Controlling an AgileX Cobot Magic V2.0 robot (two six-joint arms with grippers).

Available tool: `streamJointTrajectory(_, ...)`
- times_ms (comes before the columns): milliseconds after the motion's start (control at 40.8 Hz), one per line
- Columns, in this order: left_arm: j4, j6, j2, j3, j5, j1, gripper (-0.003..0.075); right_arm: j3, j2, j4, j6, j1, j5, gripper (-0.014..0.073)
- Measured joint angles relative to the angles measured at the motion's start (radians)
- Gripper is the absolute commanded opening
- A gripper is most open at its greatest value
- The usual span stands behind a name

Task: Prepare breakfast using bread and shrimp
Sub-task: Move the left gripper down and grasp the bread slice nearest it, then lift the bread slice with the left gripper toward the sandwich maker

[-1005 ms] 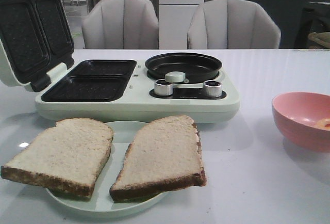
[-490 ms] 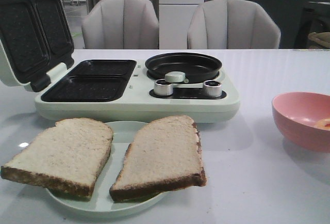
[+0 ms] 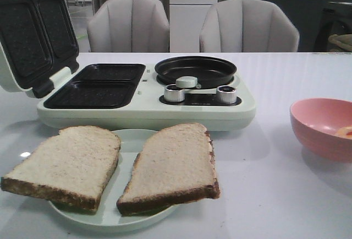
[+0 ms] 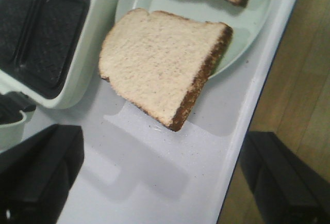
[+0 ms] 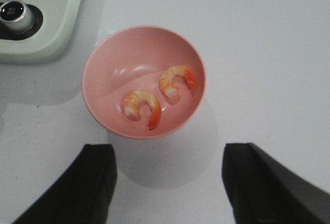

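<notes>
Two slices of bread, a left one and a right one, lie on a pale green plate at the table's front. The left slice overhangs the plate rim in the left wrist view. Two orange-pink shrimp lie in a pink bowl, which stands at the right in the front view. My left gripper is open and empty, above bare table near the bread. My right gripper is open and empty, above the table beside the bowl.
A pale green breakfast maker stands behind the plate, lid open, with two dark sandwich wells, a round black pan and two silver knobs. The table's edge runs close to the left gripper. Two grey chairs stand behind.
</notes>
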Motion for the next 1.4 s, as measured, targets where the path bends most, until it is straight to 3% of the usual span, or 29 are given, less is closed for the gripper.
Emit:
streamJointTrajectory(245, 0.315, -0.237, 0.254, 0.002, -0.018, -0.037, 0.0655, 0.0, 0.0, 0.0, 0.0, 0.0, 0.0, 0.0547)
streamJointTrajectory(539, 0.585, -0.487, 0.482, -0.025, -0.018, -0.037, 0.0655, 0.0, 0.0, 0.0, 0.0, 0.0, 0.0, 0.0547)
streamJointTrajectory(809, 0.711, -0.553, 0.618, -0.035, -0.001, -0.037, 0.0646, 0.0, 0.0, 0.0, 0.0, 0.0, 0.0, 0.0547)
streamJointTrajectory(932, 0.729, -0.554, 0.648, -0.036, 0.01, -0.037, 0.0556, 0.0, 0.0, 0.0, 0.0, 0.0, 0.0, 0.0547)
streamJointTrajectory(1177, 0.733, -0.556, 0.653, -0.041, 0.015, -0.037, 0.0281, 0.0, 0.0, 0.0, 0.0, 0.0, 0.0, 0.0547)
streamJointTrajectory(1397, 0.733, -0.556, 0.655, -0.041, 0.022, -0.037, 0.0153, 0.0, 0.0, 0.0, 0.0, 0.0, 0.0, 0.0547)
